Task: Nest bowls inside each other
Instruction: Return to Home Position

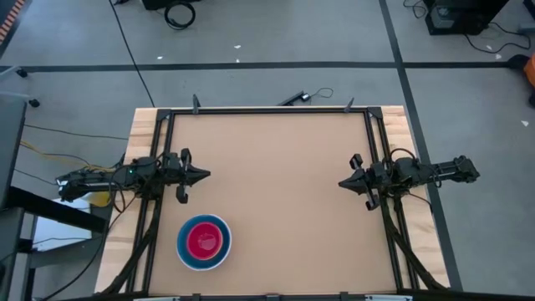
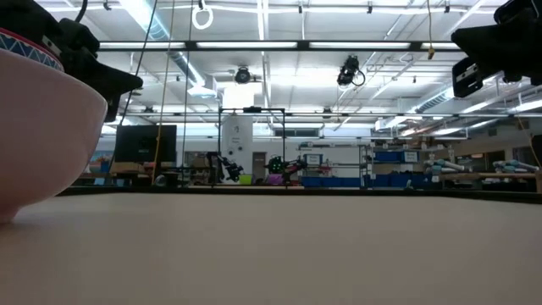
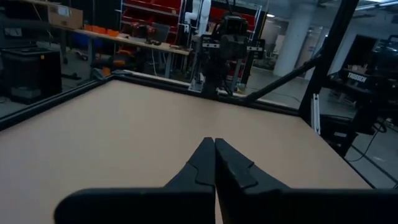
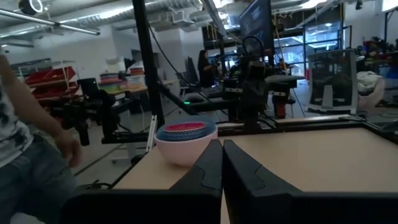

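A stack of bowls (image 1: 203, 242) rests on its base near the table's near left corner: a white bowl outermost, a light blue one inside it and a magenta-red one in the middle. The right wrist view shows the stack (image 4: 185, 142) from the side, and the low view shows the white bowl's wall (image 2: 38, 135) at the left. My left gripper (image 1: 206, 176) hovers shut at the table's left side, pointing level toward the right, clear of the stack. My right gripper (image 1: 341, 183) hovers shut at the right side, pointing left.
A black frame (image 1: 267, 111) runs around the table's far, left and right edges. The brown tabletop (image 1: 284, 201) lies bare between the two grippers. A person (image 4: 25, 155) stands beyond the table's edge in the right wrist view. A black tool (image 1: 294, 98) lies on the floor behind the table.
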